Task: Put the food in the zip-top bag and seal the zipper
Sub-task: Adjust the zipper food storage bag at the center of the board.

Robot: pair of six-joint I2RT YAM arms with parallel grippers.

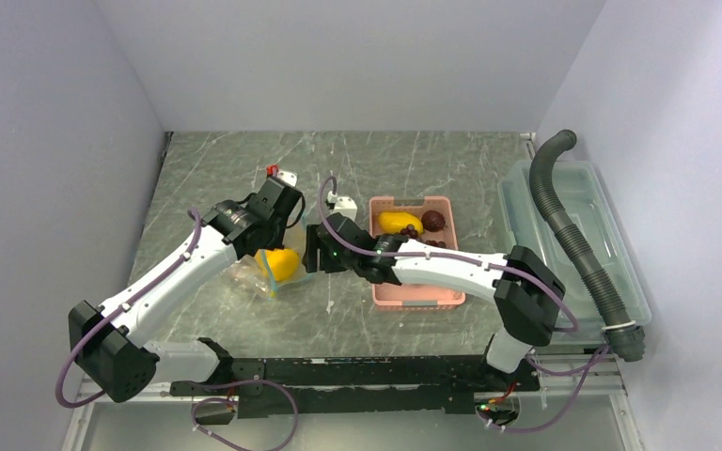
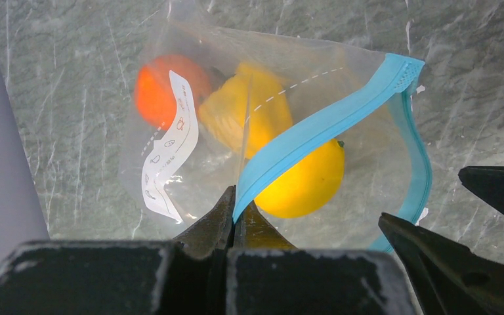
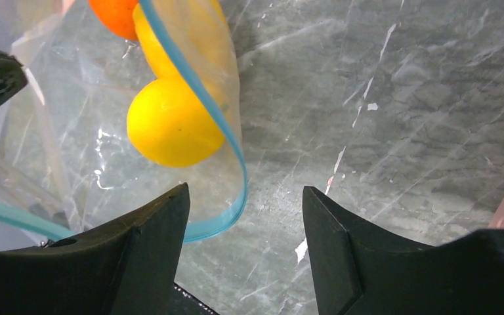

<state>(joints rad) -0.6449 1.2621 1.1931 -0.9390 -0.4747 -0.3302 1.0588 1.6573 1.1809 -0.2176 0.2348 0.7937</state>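
Note:
The clear zip-top bag (image 2: 170,170) lies on the table left of the pink basket and also shows in the top view (image 1: 261,271). It holds a round orange fruit (image 2: 161,92) and yellow pieces (image 2: 302,180). My left gripper (image 2: 241,205) is shut on the teal-blue zipper (image 2: 321,128) and lifts one lip of the mouth. The mouth gapes open. My right gripper (image 3: 246,197) is open and empty, well above the table beside the bag's mouth; the zipper (image 3: 226,147) curves past its left finger (image 3: 161,226). A yellow piece (image 1: 398,223) and dark grapes (image 1: 432,222) lie in the basket.
The pink perforated basket (image 1: 418,293) stands right of the bag under the right arm. A rigid clear bin (image 1: 611,272) stands at the far right with a grey ribbed hose (image 1: 569,221) across it. Walls close in the table at left, back and right.

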